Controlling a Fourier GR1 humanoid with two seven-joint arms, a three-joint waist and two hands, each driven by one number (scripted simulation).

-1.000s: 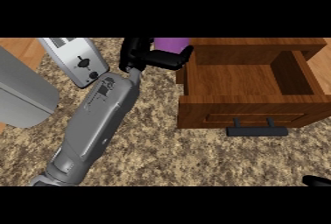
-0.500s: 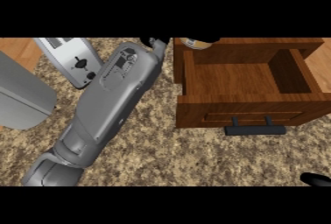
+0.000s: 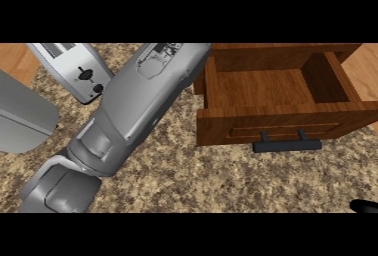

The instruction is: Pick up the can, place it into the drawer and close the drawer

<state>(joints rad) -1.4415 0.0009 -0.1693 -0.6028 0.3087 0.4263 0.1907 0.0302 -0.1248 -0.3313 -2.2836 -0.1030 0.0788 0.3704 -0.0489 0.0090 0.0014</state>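
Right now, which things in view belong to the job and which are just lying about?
Job: open wooden drawer; its black handle; left forearm, running off the top edge. The can and left hand are out of view.
Lying about: toaster; grey object at the left edge; right hand, a sliver at the lower right corner.

**Head view, sole camera: looks steeply down on the counter (image 3: 221, 180) from the robot's own side.**
Set close. The frame takes in the open drawer (image 3: 280, 125) at 1 o'clock, the toaster (image 3: 77, 70) at 10 o'clock, and the left forearm (image 3: 140, 100) crossing from 7 o'clock past the top edge.
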